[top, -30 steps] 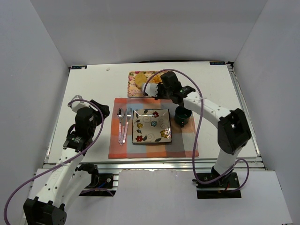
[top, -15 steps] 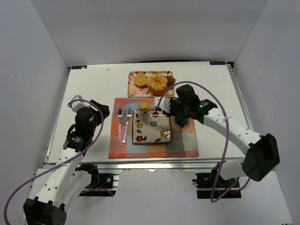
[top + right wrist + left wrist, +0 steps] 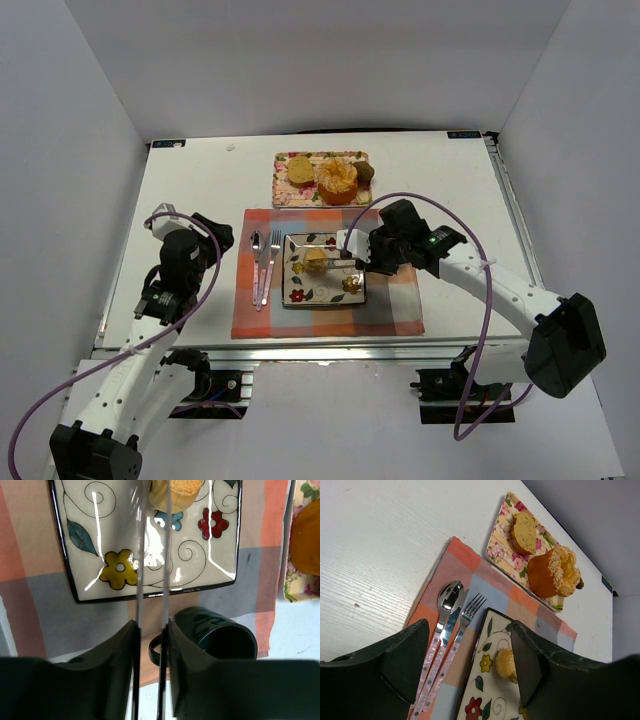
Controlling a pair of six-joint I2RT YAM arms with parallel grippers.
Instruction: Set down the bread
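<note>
Our right gripper is clamped on thin tongs, blades nearly together. The bread sits at their tips, dead 12 o'clock, on the floral plate. We can't tell if it's pinched.

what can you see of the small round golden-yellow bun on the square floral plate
The small round golden-yellow bun has a domed top and a slightly rough, baked-looking crust. It sits dome up on the square floral ceramic plate, a little left of the plate's middle in the top view. The long thin tongs in the right gripper reach it from the right. Whether they pinch it cannot be told.
</note>
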